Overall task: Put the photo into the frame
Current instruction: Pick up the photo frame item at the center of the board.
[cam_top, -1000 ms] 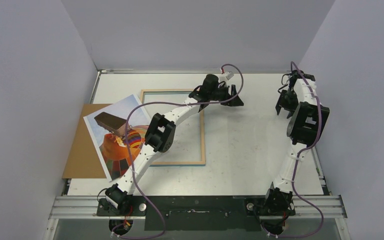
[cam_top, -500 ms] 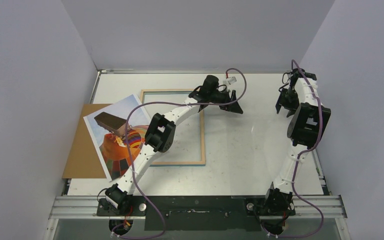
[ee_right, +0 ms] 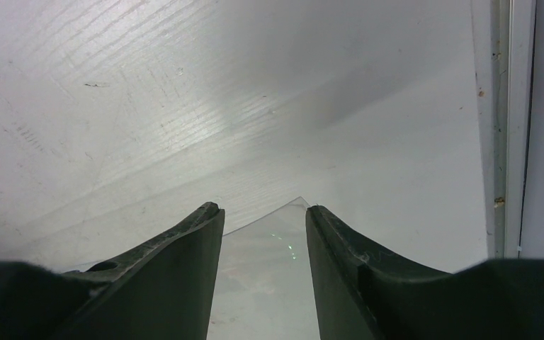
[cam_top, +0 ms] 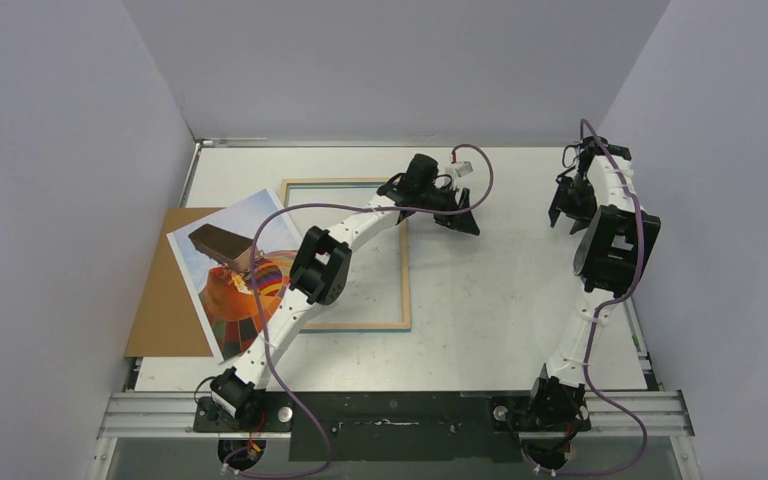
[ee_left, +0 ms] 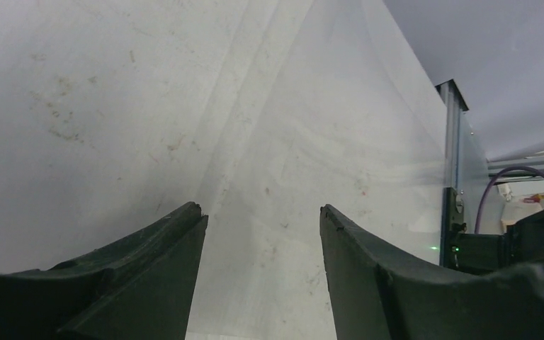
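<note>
Bright, even light; soft sheen on table (ee_left: 99,99).

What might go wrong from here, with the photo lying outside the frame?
1. A nearly invisible clear sheet has its corner between the right gripper's open fingers; a nudge could slide it away.
2. The left gripper reaches beyond the frame, its arm passing over the frame and the photo's corner; swinging back low, it might drag either.
3. The photo rests partly on a brown board, so it may slip when picked.
</note>
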Robot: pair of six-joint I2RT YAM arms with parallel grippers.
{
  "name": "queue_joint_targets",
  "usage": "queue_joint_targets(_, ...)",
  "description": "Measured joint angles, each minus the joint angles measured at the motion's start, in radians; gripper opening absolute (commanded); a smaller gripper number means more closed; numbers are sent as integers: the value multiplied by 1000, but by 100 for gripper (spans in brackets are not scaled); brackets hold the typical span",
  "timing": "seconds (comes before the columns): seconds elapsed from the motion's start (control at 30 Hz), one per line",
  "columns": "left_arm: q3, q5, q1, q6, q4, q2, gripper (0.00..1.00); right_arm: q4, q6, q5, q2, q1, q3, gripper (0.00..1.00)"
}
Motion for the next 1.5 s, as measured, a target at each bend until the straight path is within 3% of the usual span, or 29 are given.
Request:
queue_joint_targets(0.23,-41,-81,6,7,-23,0,68,11,0,0,-4,1,-21,46)
queue_joint_targets(0.57,-105,-15,14,-35,36,-7,24,25,6,1,-4,-2,-29,46)
queue_joint_targets(0.7,-131,49,17,-41,41,-7,0,25,12,1,-4,-5,-29,48)
queue_joint_targets(0.83,-132,87,20,-56,52,-8,0,33,22,4,-4,-6,-38,64)
queue_joint_targets(1.0,-132,63,34,-100,51,-8,0,88,35,12,-16,-12,-90,74)
queue_joint_targets(1.3,-129,-29,126,-218,50,-19,0,188,63,-175,-83,-21,-155,76)
queue_joint_targets(1.5,-115,-35,154,-261,36,-37,0,343,104,-251,-139,-21,-270,76)
